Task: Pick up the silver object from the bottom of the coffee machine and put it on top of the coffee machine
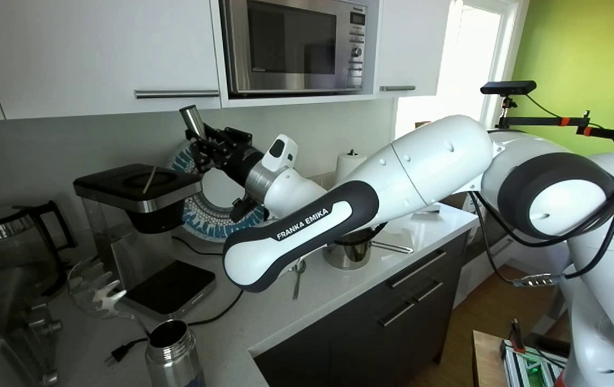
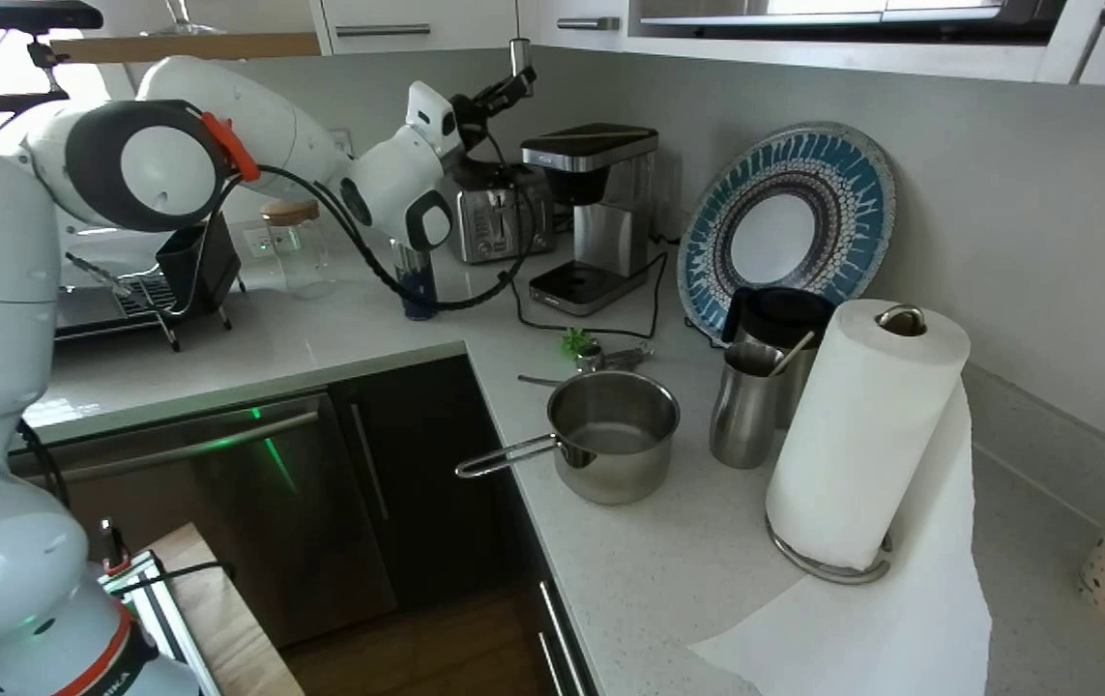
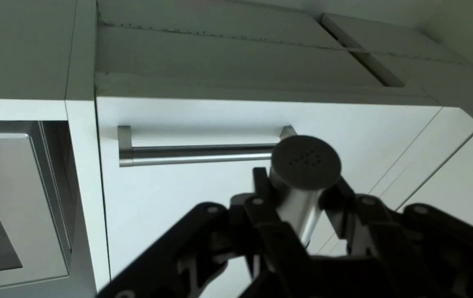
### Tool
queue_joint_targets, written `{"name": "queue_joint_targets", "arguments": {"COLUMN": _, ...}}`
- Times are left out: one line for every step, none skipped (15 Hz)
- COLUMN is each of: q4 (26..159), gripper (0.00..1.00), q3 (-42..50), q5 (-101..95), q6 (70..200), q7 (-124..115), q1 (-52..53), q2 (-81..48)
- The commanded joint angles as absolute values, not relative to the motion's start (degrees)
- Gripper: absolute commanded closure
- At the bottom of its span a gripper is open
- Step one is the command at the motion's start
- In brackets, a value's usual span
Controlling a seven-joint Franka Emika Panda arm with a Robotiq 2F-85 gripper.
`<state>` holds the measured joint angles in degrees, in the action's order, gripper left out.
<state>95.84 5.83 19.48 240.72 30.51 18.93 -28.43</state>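
Note:
The silver object [image 1: 193, 121] is a short metal cylinder, held high and tilted in an exterior view. It also shows in an exterior view [image 2: 519, 55] and, with a dark end with small holes, in the wrist view [image 3: 298, 203]. My gripper [image 1: 199, 141] is shut on it; both fingers press its sides in the wrist view [image 3: 302, 192]. The black coffee machine [image 1: 116, 183] stands on the counter below the gripper, also in an exterior view [image 2: 579, 157]. A thin light stick [image 1: 150, 179] lies on its flat top. Its drip tray [image 1: 170, 287] looks bare. The machine is out of the wrist view.
Wall cabinets with a bar handle [image 1: 177, 93] hang above the gripper. A blue patterned plate [image 2: 774, 227] leans on the wall beside the machine. A glass kettle [image 1: 11, 242], a toaster [image 2: 504, 222], a steel bottle [image 1: 173, 355] and a saucepan [image 2: 615, 435] stand around.

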Motion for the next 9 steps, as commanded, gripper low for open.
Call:
{"name": "queue_joint_targets", "arguments": {"q4": 96.12, "gripper": 0.64, "q3": 3.85, "q5": 19.12, "q6": 240.89, "q7": 31.05, "q1": 17.37, "q2": -28.38}}
{"name": "queue_joint_targets", "arguments": {"q4": 96.37, "gripper": 0.89, "q3": 3.75, "q5": 19.13, "q6": 240.89, "q7": 31.02, "q1": 17.34, "q2": -28.42}}
{"name": "queue_joint_targets", "arguments": {"q4": 94.48, "gripper": 0.89, "q3": 3.72, "q5": 19.58, "q6": 242.58, "q7": 30.2, "q1": 16.89, "q2": -29.96}}
{"name": "queue_joint_targets", "arguments": {"q4": 93.32, "gripper": 0.89, "q3": 3.71, "q5": 19.5, "q6": 243.49, "q7": 29.81, "q1": 16.44, "q2": -30.87}}
{"name": "queue_joint_targets", "arguments": {"q4": 92.09, "gripper": 0.89, "q3": 3.8, "q5": 17.75, "q6": 244.62, "q7": 28.49, "q1": 15.66, "q2": -31.94}}
{"name": "queue_joint_targets", "arguments": {"q4": 87.87, "gripper": 0.89, "q3": 7.7, "q5": 17.11, "q6": 241.67, "q7": 25.84, "q1": 17.66, "q2": -33.48}}
{"name": "queue_joint_targets", "arguments": {"q4": 87.4, "gripper": 0.89, "q3": 7.09, "q5": 15.32, "q6": 242.75, "q7": 23.63, "q1": 16.29, "q2": -34.55}}
{"name": "queue_joint_targets", "arguments": {"q4": 86.76, "gripper": 0.89, "q3": 4.15, "q5": 14.04, "q6": 244.23, "q7": 22.13, "q1": 13.56, "q2": -35.6}}
{"name": "queue_joint_targets", "arguments": {"q4": 84.88, "gripper": 0.89, "q3": 4.04, "q5": 13.45, "q6": 243.63, "q7": 20.73, "q1": 12.98, "q2": -36.98}}
